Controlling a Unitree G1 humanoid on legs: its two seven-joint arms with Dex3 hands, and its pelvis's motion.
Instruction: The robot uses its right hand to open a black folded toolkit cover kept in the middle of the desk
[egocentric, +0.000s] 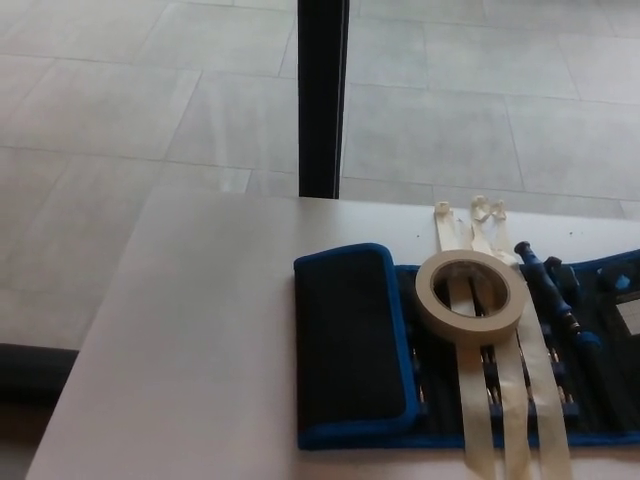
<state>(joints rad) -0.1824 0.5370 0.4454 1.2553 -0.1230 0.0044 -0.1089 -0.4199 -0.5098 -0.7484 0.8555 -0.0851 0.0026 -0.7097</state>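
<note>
Neither robot hand shows, while the black fabric toolkit cover with blue trim (350, 345) lies spread flat on the white desk (190, 340), right of its middle, with a beige tape roll (470, 297) resting over three pale tape strips (505, 400) across it.

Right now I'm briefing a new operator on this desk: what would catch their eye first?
Probably the beige tape roll, lying on the open black and blue toolkit at the desk's right, with pale strips running beneath it. Next, the dark post standing behind the desk.
</note>
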